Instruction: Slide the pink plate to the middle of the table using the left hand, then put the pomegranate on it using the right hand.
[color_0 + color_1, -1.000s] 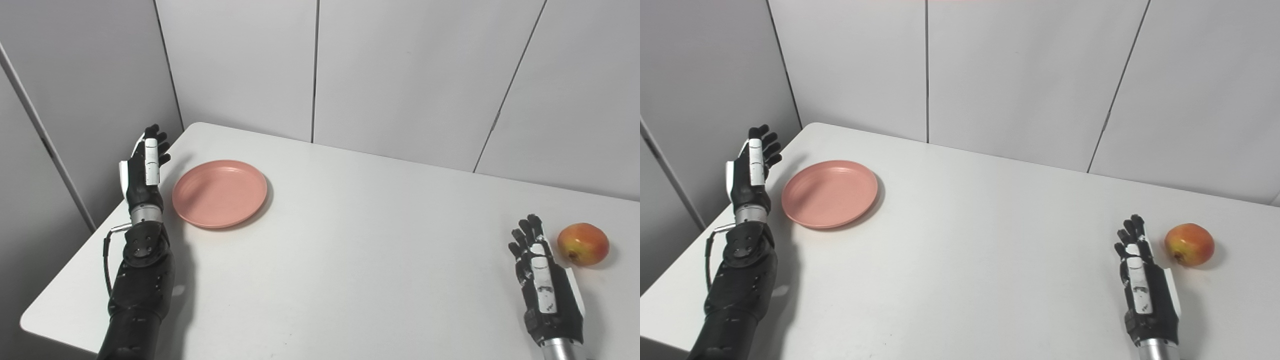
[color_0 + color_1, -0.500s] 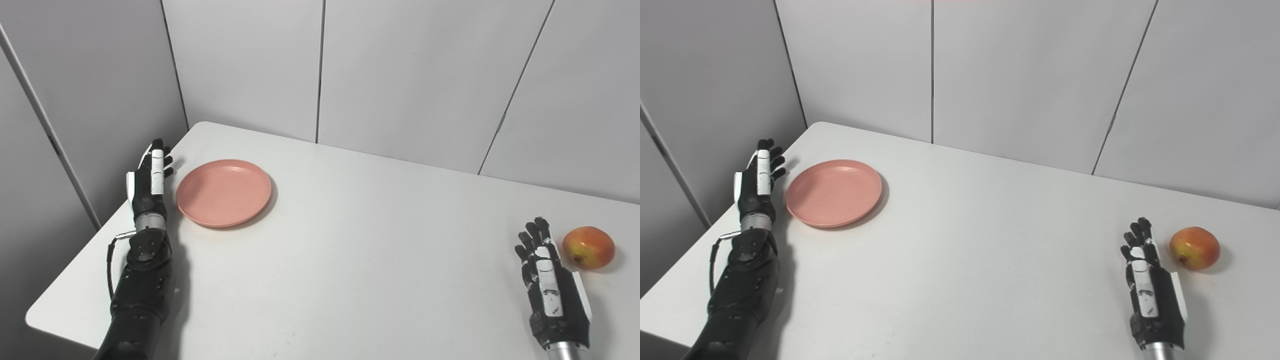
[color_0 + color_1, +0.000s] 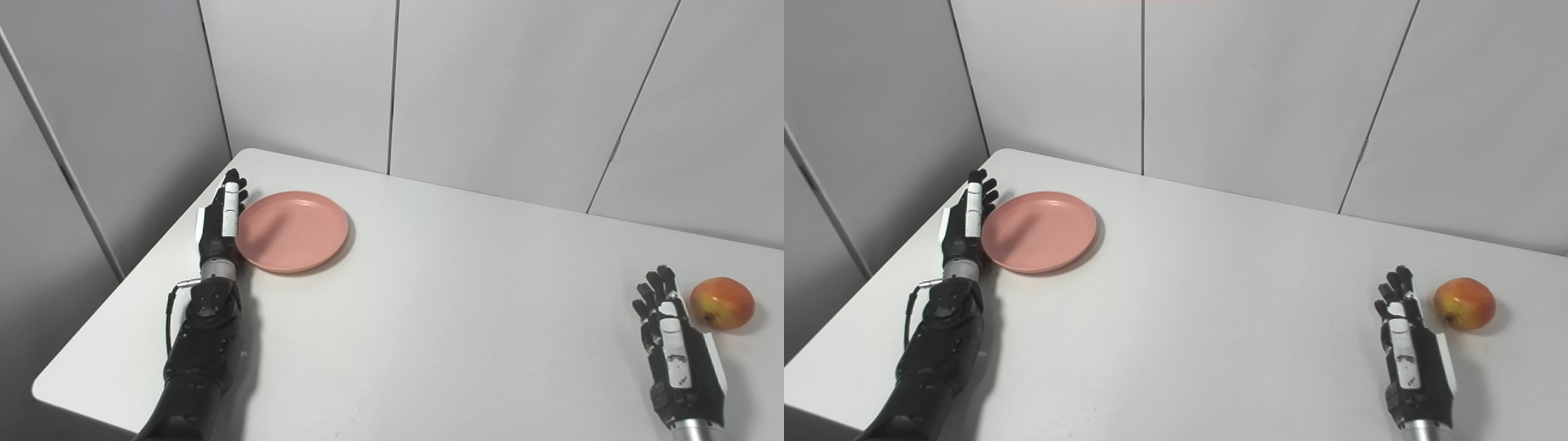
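Observation:
The pink plate (image 3: 294, 229) lies flat on the white table (image 3: 429, 318) at the far left. My left hand (image 3: 220, 223) is open, held edge-on with its fingers straight, and it touches the plate's left rim. The red and yellow pomegranate (image 3: 721, 303) sits near the table's right edge. My right hand (image 3: 674, 349) is open and empty, resting on the table just left of the pomegranate and apart from it.
Grey wall panels (image 3: 490, 92) close the table off at the back and on the left. The table's left edge (image 3: 141, 275) runs to the left of my left forearm. Bare tabletop spans between the plate and the pomegranate.
My left hand has moved right from the table's left edge to the plate's rim, and the plate has slid a little to the right. The right hand has stayed put.

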{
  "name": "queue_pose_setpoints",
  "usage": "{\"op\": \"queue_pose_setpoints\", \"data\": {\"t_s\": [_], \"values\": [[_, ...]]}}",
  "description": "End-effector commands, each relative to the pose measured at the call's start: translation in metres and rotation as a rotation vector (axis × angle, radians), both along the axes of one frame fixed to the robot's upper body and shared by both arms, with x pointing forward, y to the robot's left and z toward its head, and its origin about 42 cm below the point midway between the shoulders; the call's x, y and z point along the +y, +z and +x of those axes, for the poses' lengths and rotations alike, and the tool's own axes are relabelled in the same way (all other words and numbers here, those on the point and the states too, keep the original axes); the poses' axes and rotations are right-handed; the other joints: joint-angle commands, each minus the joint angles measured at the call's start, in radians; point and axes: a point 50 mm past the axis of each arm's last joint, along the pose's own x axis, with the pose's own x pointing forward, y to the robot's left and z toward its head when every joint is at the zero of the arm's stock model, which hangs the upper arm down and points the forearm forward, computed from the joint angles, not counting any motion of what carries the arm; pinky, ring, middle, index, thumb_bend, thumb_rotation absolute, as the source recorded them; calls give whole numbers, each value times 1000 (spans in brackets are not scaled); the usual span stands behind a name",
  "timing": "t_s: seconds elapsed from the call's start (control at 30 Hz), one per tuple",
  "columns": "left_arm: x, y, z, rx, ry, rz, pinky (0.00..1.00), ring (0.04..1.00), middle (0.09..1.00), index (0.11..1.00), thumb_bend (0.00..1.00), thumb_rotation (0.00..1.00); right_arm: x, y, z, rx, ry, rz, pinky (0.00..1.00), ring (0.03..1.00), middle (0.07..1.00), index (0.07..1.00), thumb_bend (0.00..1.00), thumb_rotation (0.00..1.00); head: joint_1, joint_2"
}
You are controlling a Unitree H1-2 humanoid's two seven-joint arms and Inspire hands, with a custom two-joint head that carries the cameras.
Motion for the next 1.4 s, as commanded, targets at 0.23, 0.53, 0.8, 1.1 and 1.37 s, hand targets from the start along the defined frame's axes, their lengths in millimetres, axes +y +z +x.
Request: {"op": "queue_pose_setpoints", "data": {"t_s": [0.23,0.53,0.8,1.1,1.37], "values": [[-10,17,18,-23,-75,20,941,929,933,924,740,1000,-7,11,3,-59,-16,-1,1000,1000,1000,1000,586,861,-1,3],[-19,21,19,-24,-118,-11,920,927,930,927,742,1000,-6,11,3,-57,-12,-4,1000,1000,1000,1000,595,864,-11,6],[-32,26,20,-32,-170,-13,934,930,931,918,776,1000,-6,11,2,-57,-9,-11,1000,1000,1000,1000,605,867,-15,7],[-60,31,20,-55,-213,-71,899,908,907,898,741,1000,-3,14,2,-60,-5,-13,1000,1000,1000,1000,603,872,-34,14],[-79,30,17,-52,-253,-128,919,922,917,911,727,1000,0,14,1,-64,7,-23,1000,1000,1000,1000,602,877,-68,23]]}}
